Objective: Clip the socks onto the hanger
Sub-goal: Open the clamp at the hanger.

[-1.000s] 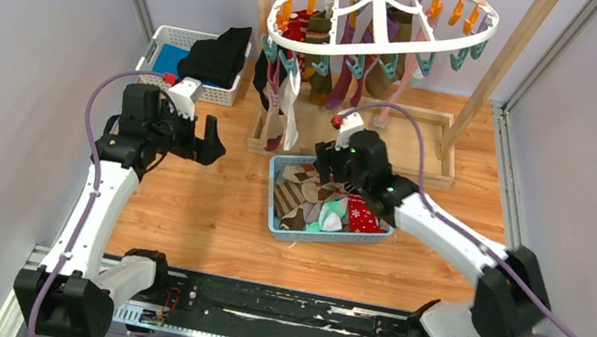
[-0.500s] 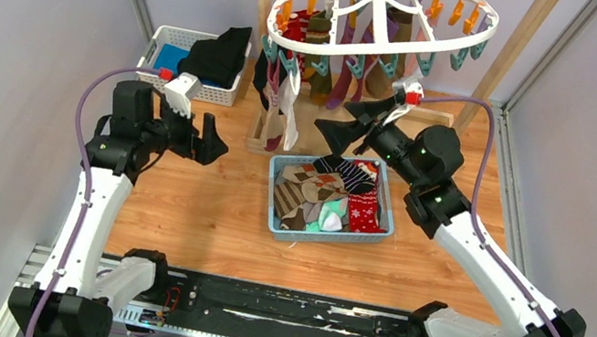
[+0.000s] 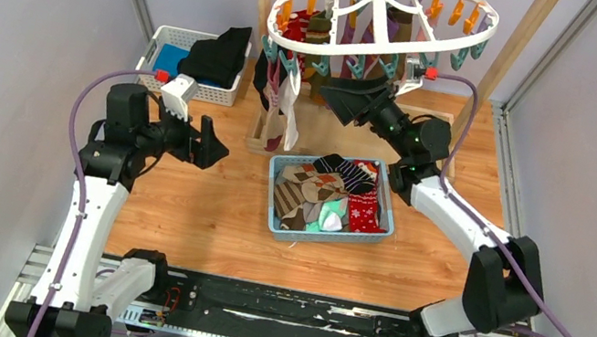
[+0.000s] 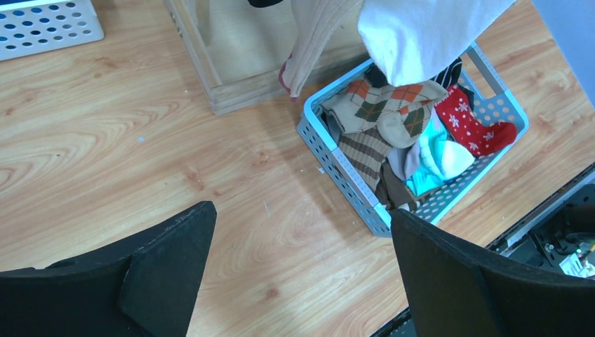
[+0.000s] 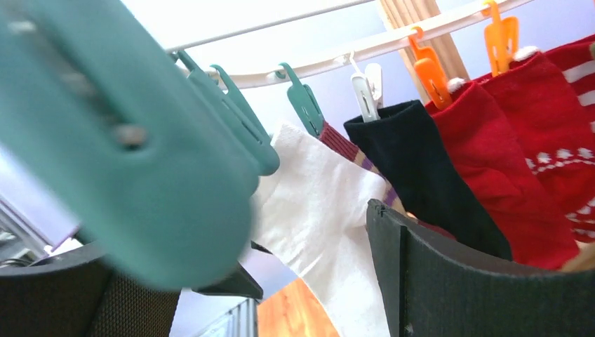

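One view, right wrist, shows teal clip (image 5: 126,140) close before open right hand (image 3: 351,102).

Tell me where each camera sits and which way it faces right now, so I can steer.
Top external: fixed above and behind the robot, looking down at the table, blue basket and hanger; both arms show, left gripper and right gripper included.
Left wrist: looks down at the table and basket; its open fingers frame the bottom.
Right wrist: up beside the hanger, looking up at teal clips and hung socks; its fingers show below.
Shared: top and left wrist both see the basket.
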Controlling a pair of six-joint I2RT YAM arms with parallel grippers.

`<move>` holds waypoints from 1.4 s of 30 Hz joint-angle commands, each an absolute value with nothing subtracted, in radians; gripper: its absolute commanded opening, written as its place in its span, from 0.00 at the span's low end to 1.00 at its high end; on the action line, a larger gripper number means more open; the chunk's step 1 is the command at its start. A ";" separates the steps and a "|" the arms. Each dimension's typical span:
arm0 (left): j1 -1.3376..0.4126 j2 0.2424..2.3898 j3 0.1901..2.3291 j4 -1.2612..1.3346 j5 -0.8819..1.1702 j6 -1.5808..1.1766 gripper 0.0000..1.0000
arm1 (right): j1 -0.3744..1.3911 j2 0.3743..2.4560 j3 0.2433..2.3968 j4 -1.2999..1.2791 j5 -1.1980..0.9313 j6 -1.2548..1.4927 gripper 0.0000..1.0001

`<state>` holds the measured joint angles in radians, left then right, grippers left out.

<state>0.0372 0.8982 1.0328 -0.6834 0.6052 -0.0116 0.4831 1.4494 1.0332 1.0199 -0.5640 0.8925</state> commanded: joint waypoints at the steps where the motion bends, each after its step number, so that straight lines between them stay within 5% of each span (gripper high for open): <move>1: 0.041 0.876 1.057 -0.695 0.635 -0.019 1.00 | 0.466 1.520 1.076 1.306 -0.590 1.106 0.89; 18: 0.041 0.836 1.090 -0.759 0.613 0.043 1.00 | 0.489 1.719 1.191 1.596 -0.525 1.298 0.74; 36: 0.041 0.821 1.113 -0.759 0.640 0.006 1.00 | 0.536 1.697 1.163 1.597 -0.532 1.287 0.47; 42: 0.041 0.819 1.117 -0.759 0.639 0.005 1.00 | 0.538 1.625 1.084 1.597 -0.489 1.255 0.31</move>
<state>0.0372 0.8326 1.0901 -0.7483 0.6224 0.0147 0.5278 1.6913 1.1263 1.5215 -0.5190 1.2850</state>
